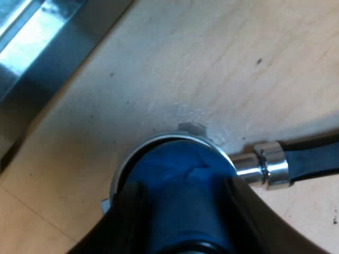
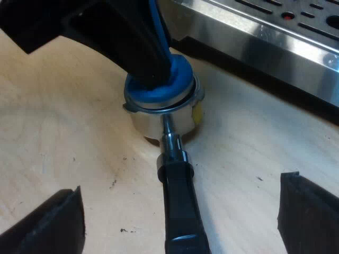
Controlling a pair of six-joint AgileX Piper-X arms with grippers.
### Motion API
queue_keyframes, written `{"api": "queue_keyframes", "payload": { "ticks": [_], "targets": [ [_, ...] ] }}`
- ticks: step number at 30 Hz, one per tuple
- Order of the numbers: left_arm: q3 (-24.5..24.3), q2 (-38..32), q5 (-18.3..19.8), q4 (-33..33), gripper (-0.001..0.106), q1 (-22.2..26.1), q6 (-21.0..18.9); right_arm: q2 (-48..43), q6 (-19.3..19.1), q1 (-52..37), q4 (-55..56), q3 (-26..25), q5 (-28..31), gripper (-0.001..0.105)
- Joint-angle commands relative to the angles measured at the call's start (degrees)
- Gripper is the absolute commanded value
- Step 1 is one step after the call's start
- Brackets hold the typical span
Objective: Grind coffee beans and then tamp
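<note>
Blue tamper (image 1: 180, 174), clenched between the fingers (image 1: 132, 219) of our left gripper (image 1: 185, 211), sits in the steel holder (image 2: 164, 119); likely rigid, heavy, slick. Our right gripper (image 2: 181, 219) gapes astride the dark handle (image 2: 175, 185), probably the surest hold.

No text, label, brand, number or sign can be read anywhere: not on the machine (image 2: 265, 39), the tamper (image 2: 177, 84), the holder (image 2: 153, 124) or the counter (image 2: 63, 132).
</note>
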Motion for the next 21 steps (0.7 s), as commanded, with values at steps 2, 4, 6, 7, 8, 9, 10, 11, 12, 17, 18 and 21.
{"api": "queue_keyframes", "payload": {
  "ticks": [2, 4, 6, 7, 8, 9, 10, 11, 12, 17, 18, 21],
  "targets": [
    [-0.31, 0.00, -1.51, -0.51, 0.000, 0.00, -0.16, -0.25, 0.26, 0.03, -0.49, 0.02, 0.50, 0.076],
    [-0.31, 0.00, -1.51, -0.51, 0.000, 0.00, -0.16, -0.25, 0.26, 0.03, -0.49, 0.02, 0.50, 0.076],
    [-0.20, 0.00, -1.51, -0.51, 0.000, 0.00, -0.16, -0.25, 0.26, 0.03, -0.49, 0.02, 0.50, 0.076],
    [-0.20, 0.00, -1.51, -0.38, 0.000, 0.00, -0.16, -0.25, 0.26, 0.03, -0.49, 0.02, 0.50, 0.076],
    [-0.20, 0.00, -1.51, -0.36, 0.000, 0.00, -0.16, -0.25, 0.26, 0.03, -0.49, 0.02, 0.50, 0.076],
    [-0.20, 0.00, -1.51, -0.36, 0.000, 0.00, -0.16, -0.25, 0.26, 0.03, -0.49, 0.02, 0.50, 0.076],
    [-0.20, 0.00, -1.51, -0.38, 0.000, 0.00, -0.16, -0.25, 0.26, 0.03, -0.49, 0.02, 0.50, 0.076],
    [-0.01, 0.10, -1.51, -0.38, 0.000, 0.00, -0.16, -0.25, 0.26, 0.03, -0.49, 0.02, 0.50, 0.076],
    [0.32, 0.06, -1.51, -0.66, 0.000, 0.00, -0.16, -0.25, 0.26, 0.03, -0.49, 0.02, 0.50, 0.076],
    [1.86, 0.97, -1.51, -0.98, 0.000, 0.00, -0.16, -0.25, 0.26, 0.03, -0.49, 0.02, 0.50, 0.076],
    [1.96, 1.19, -1.51, -0.98, 0.000, 0.00, -0.16, -0.25, 0.26, 0.03, -0.49, 0.02, 0.50, 0.076],
    [2.10, 1.67, -1.51, -1.02, 0.000, 0.00, -0.16, -0.25, 0.26, 0.03, -0.49, 0.02, 0.50, 0.076]
  ]
}}
